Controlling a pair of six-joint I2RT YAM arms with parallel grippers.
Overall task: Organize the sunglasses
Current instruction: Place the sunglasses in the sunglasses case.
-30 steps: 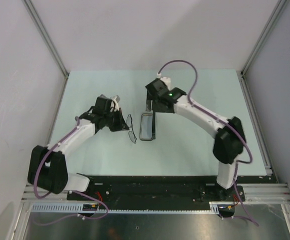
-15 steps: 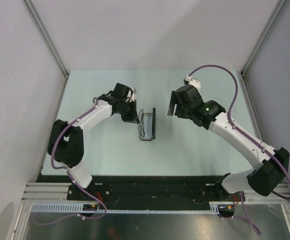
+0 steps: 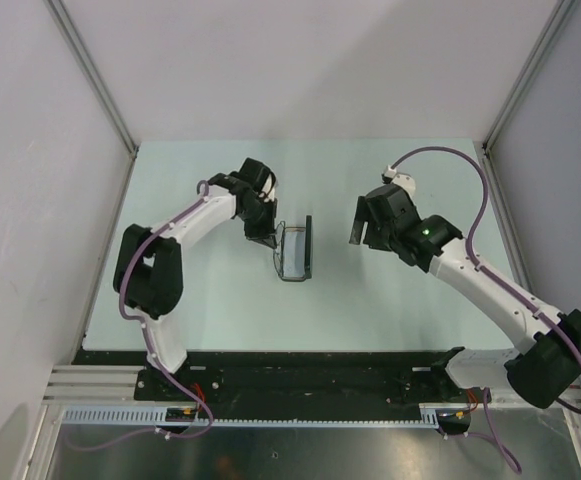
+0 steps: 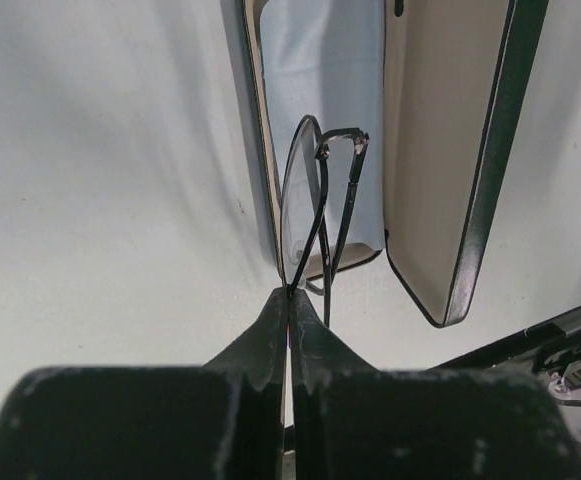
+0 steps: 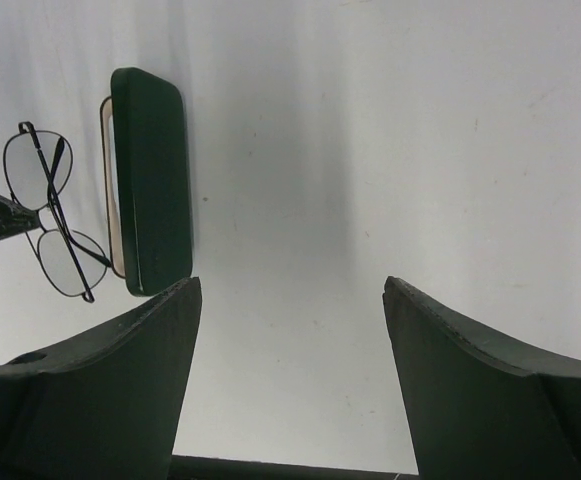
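The sunglasses [image 4: 303, 190], thin dark wire frames with clear-looking lenses, hang edge-on over the left half of the open black case [image 4: 435, 130]. My left gripper [image 4: 289, 292] is shut on their rim near the middle. A pale blue cloth [image 4: 320, 90] lines that half of the case. From above, the left gripper [image 3: 268, 240] sits just left of the case [image 3: 300, 255]. My right gripper [image 3: 355, 228] hovers open and empty to the case's right. In the right wrist view, its open gripper [image 5: 290, 290] looks at bare table, with the case [image 5: 150, 180] and sunglasses [image 5: 70, 262] at the far left.
The pale green table [image 3: 390, 290] is walled by white panels left and right, with metal posts [image 3: 120, 130] at the back corners. A black rail [image 3: 310, 370] carrying the arm bases runs along the near edge.
The left arm carried the sunglasses rightward from beside the case to over its open half. The right gripper drew away from the case to the right, staying open.
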